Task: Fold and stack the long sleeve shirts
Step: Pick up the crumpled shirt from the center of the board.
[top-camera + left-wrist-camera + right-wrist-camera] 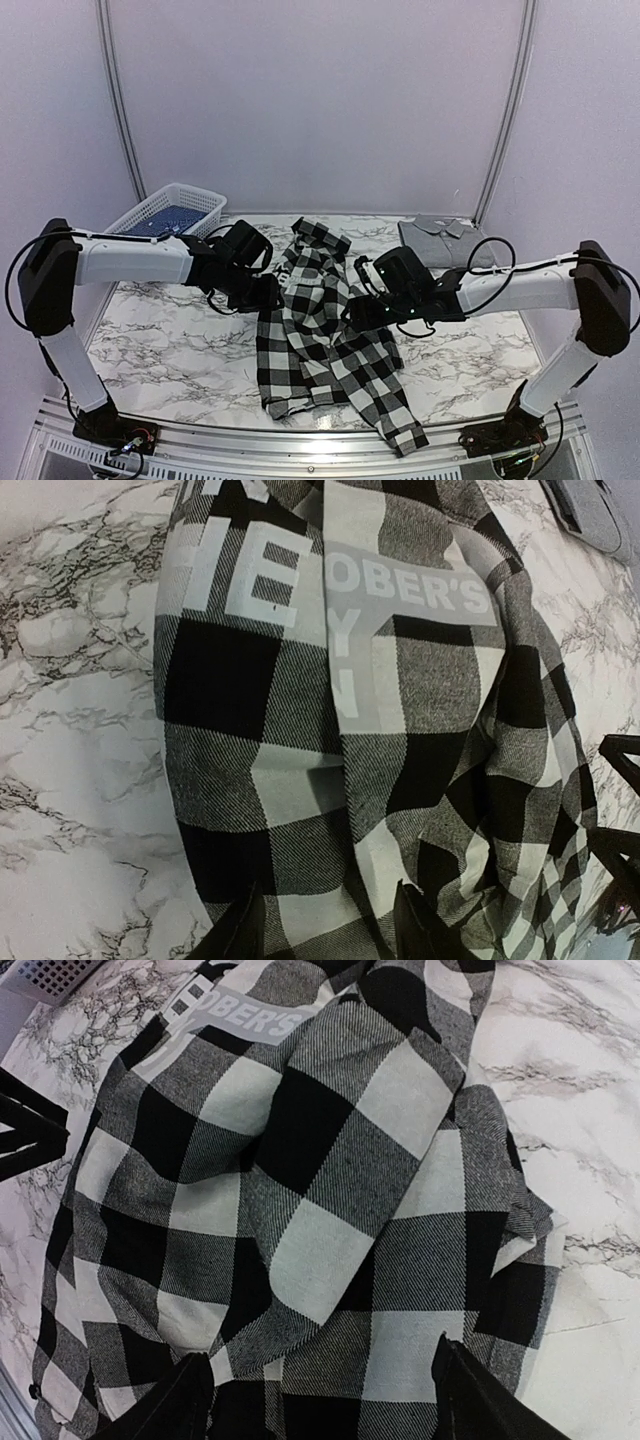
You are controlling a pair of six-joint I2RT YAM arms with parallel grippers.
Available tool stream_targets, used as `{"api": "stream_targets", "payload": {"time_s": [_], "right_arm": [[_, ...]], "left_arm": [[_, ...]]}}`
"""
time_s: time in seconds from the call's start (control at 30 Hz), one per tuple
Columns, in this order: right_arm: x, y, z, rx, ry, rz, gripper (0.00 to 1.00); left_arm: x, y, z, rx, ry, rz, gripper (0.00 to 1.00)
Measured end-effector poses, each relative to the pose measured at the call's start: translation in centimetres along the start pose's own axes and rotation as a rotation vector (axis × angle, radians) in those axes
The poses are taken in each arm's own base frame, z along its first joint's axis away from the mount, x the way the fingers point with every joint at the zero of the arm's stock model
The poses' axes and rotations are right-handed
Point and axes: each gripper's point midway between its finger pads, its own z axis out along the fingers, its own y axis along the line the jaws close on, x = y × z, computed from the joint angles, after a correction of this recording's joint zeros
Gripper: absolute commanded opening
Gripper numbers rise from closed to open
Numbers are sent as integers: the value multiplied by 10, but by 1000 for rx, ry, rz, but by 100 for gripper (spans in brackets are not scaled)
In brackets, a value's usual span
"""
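Soft black-and-white large-check long sleeve shirt (320, 335), rumpled at mid marble table (160, 350), long axis far edge to near right corner; left gripper (268, 293) on its left flank, right gripper (362, 314) on its right, equally near, both with jaws apart, apparently unclamped.

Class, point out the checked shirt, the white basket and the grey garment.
Checked shirt (310, 330): top view, middle of its body.
White basket (200, 190): top view, far rim.
Grey garment (437, 237): top view, near its collar.

Both arms (130, 262) (520, 285) inward; jaws apart
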Motion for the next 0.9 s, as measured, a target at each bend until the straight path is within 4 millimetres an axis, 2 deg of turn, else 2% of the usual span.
{"api": "stream_targets", "payload": {"time_s": [0.13,0.3,0.5,0.7,0.9], "right_arm": [[5,1,6,-5,19,25,68],[2,8,9,-37,21,54,65],[7,12,19,-57,43,76,55],[4,14,33,-56,53,89,45],[1,16,38,-55,51,108,39]], "left_arm": [[10,-3,5,25,10,-31,41],[5,-20,5,83,-19,-52,37],[1,-30,7,118,-35,-66,32],[4,-27,19,113,-27,-83,30],[14,-10,27,60,-26,-108,36]]}}
